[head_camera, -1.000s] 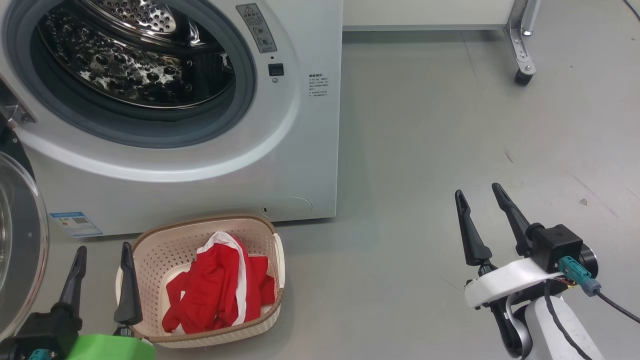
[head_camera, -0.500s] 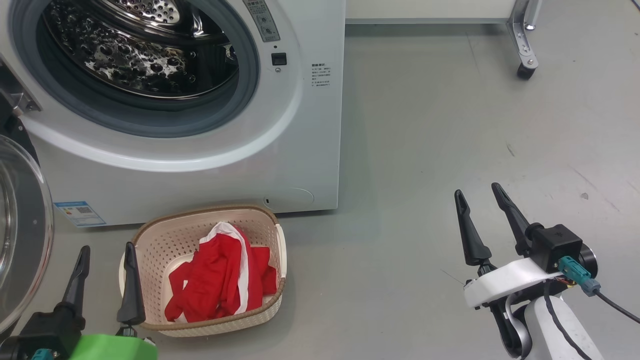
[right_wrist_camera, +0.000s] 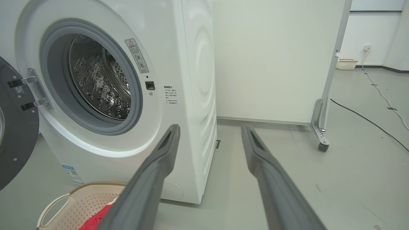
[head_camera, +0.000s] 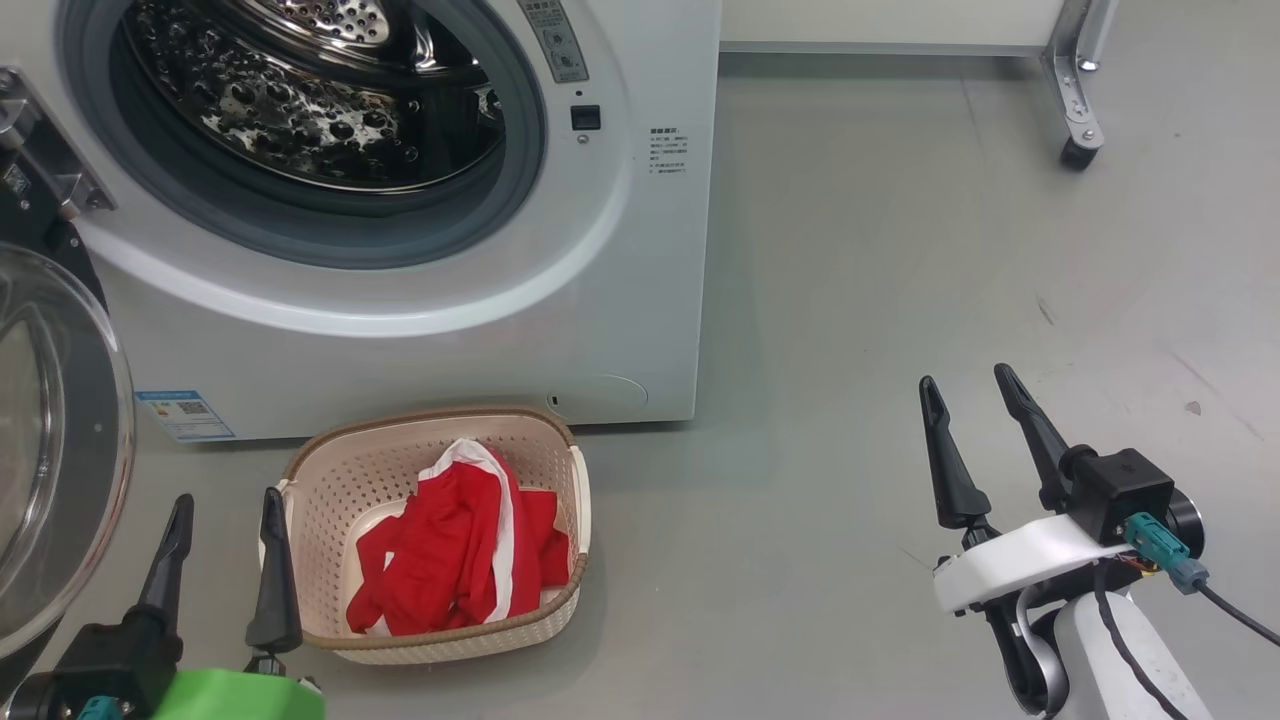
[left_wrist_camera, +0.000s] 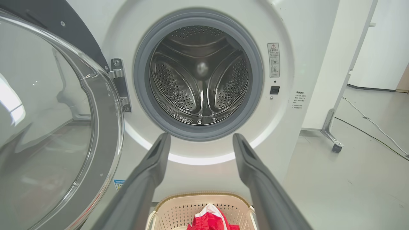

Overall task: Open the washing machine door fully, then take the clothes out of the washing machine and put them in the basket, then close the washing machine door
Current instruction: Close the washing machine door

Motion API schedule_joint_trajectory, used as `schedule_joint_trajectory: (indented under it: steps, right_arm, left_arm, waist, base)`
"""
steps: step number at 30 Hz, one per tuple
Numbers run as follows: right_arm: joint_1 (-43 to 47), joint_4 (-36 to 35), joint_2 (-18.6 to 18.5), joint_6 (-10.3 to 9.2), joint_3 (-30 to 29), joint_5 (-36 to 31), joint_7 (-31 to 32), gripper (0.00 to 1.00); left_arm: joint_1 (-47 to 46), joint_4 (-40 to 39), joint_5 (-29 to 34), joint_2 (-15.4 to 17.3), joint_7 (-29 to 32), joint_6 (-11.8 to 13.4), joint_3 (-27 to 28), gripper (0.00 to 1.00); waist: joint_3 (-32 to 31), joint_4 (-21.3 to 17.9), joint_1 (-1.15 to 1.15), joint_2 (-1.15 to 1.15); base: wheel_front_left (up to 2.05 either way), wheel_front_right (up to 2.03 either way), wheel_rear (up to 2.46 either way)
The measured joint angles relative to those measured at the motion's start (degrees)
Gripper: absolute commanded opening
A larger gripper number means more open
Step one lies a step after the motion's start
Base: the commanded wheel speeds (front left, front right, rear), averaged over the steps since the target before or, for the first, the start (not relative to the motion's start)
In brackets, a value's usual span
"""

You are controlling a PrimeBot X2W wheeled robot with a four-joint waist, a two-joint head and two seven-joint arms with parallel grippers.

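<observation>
The door [head_camera: 60, 450] stands swung open at the far left, and the left tool [head_camera: 228, 496] near it is spread and empty, beside the basket's [head_camera: 320, 470] left rim. The clothes [head_camera: 450, 560] lie in the basket, in front of the machine [head_camera: 400, 350]. Well to the right, the right tool [head_camera: 965, 376] hangs over the floor [head_camera: 850, 300], also spread and empty.

No wording legible anywhere.
- Grey warning sticker [left_wrist_camera: 273, 60] on washing machine [head_camera: 640, 300] front, just right of drum opening [left_wrist_camera: 201, 73]: warning triangle at top, small pictograms beneath, print too small to read.
- Block of small dark print [left_wrist_camera: 299, 99] further right of opening, below sticker: several short lines, unreadable.
- Blue label [head_camera: 185, 414] below and left of opening, near front's bottom edge: code square, text blurred.
</observation>
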Motion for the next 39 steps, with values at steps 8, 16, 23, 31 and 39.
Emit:
schedule_joint_trajectory:
  steps: [8, 16, 23, 31, 39]
  right_arm:
    - [1.1, -0.2, 0.0, 0.09, 0.2, 0.0, 0.0, 1.0]
    - [1.5, -0.2, 0.0, 0.18, 1.3, 0.0, 0.0, 1.0]
    - [2.2, 0.2, 0.0, 0.63, 2.0, 0.0, 0.0, 1.0]
    - [2.2, 0.9, 0.0, 0.69, 3.2, -0.1, 0.0, 1.0]
    - [2.3, 1.8, 0.0, 1.19, 6.7, -0.5, 0.0, 1.0]
  left_arm:
    - [0.0, 1.3, 0.0, 0.0, 0.0, 1.2, -0.9, 1.0]
    - [0.0, 1.6, -1.2, 0.0, 0.0, 1.9, -1.5, 1.0]
    - [0.6, 2.3, -1.4, 0.0, 0.0, 3.5, -2.3, 1.0]
    - [1.8, 3.0, -2.4, 0.0, 0.0, 5.0, -2.5, 1.0]
    - [3.2, 2.9, -4.2, 0.0, 0.0, 6.3, -0.4, 1.0]
  waist:
    - [0.0, 3.1, 0.0, 0.0]
    - [0.0, 7.8, 0.0, 0.0]
    - [-0.2, 12.9, 0.0, 0.0]
    - [-0.4, 19.2, 0.0, 0.0]
    - [-0.7, 25.4, 0.0, 0.0]
  base:
    - [0.0, 0.0, 0.0]
    - [0.0, 0.0, 0.0]
    - [0.0, 0.0, 0.0]
    - [0.0, 0.0, 0.0]
    - [0.0, 0.0, 0.0]
